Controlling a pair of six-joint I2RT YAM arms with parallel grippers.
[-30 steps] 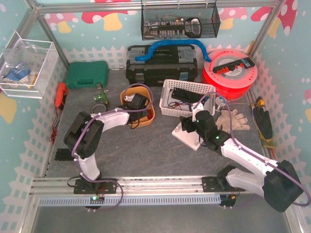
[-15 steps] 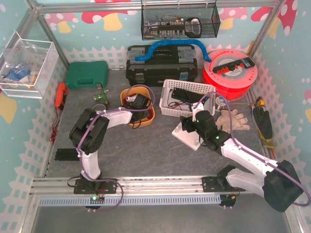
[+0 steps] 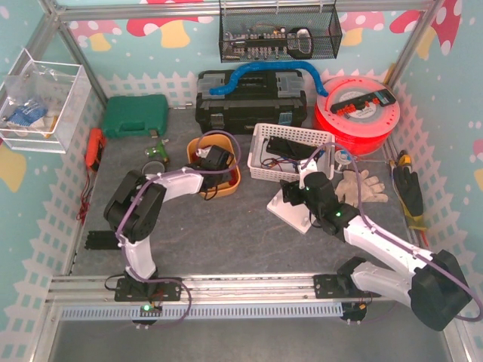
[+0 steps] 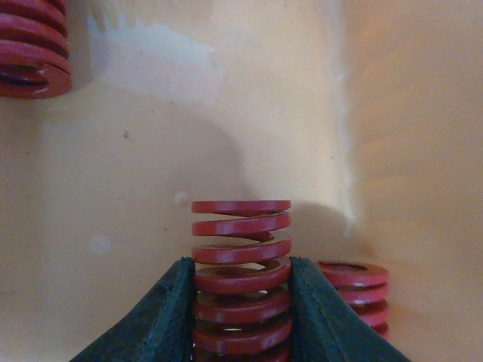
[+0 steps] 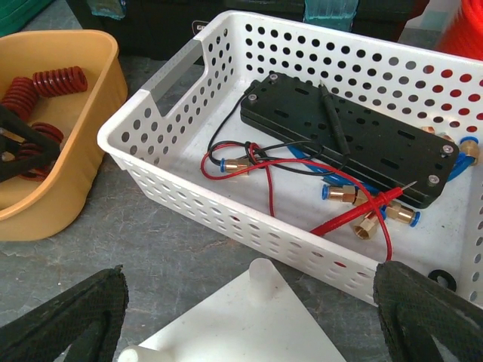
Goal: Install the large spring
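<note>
The left gripper point(image 4: 241, 309) has its two dark fingers point(image 4: 162, 320) pressed against opposite sides of the large spring point(image 4: 241, 234), clamped on its near coils; the red spring lies on its side between them, its far coils showing beyond the fingertips; whether it touches the floor of the orange bin point(image 4: 151, 151) cannot be told. A shorter red spring point(image 4: 353, 290) stands just beside the right-hand finger; another spring point(image 4: 30, 53) lies in the far left corner of the bin.

The right gripper point(image 5: 249, 320) has its jaws wide apart and holds nothing; its black fingers point(image 5: 68, 317) sit at the lower corners of the wrist view; between them lies a white plate point(image 5: 226, 335) with an upright peg point(image 5: 260, 275). Beyond the plate is a white basket point(image 5: 151, 128) holding a black block point(image 5: 347, 136) and red and black leads point(image 5: 264, 162); the basket stands just beside the orange bin.
</note>
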